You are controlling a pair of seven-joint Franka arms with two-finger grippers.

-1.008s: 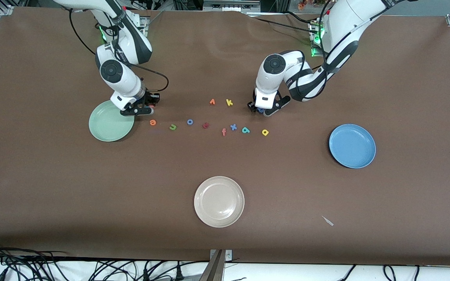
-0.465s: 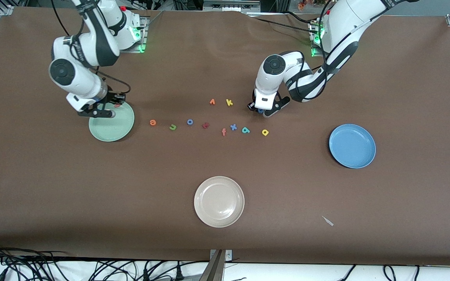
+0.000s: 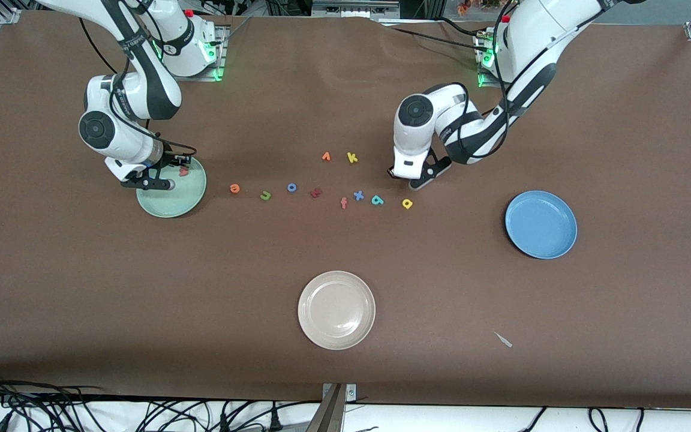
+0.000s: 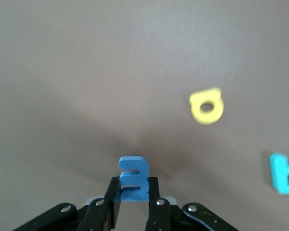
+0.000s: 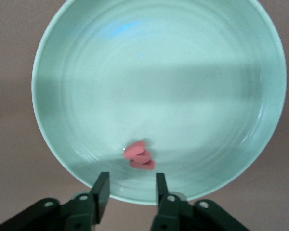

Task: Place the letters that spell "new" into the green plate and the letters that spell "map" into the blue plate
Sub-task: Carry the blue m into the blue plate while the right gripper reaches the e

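Note:
The salmon-red "w" (image 5: 138, 155) lies in the green plate (image 3: 168, 203), near its rim; it also shows in the front view as the "w" (image 3: 183, 171). My right gripper (image 5: 128, 185) hangs open over that rim with nothing between its fingers. My left gripper (image 4: 134, 195) is shut on the blue "m" (image 4: 133, 177), close over the table beside the letter row. On the table lie the yellow "a" (image 3: 406, 203), teal "p" (image 3: 377, 200), green "n" (image 3: 266, 195) and orange "e" (image 3: 234, 188). The blue plate (image 3: 540, 224) sits toward the left arm's end.
Other letters lie in the row: blue "o" (image 3: 291, 187), dark red "t" (image 3: 316, 192), orange "f" (image 3: 344, 203), blue "x" (image 3: 358, 195), orange "v" (image 3: 326, 156), yellow "k" (image 3: 352, 158). A beige plate (image 3: 336, 309) sits nearer the front camera.
My right gripper carried the "w" over the green plate, opened and let it drop in. My left gripper closed on the blue "m" and shifted slightly.

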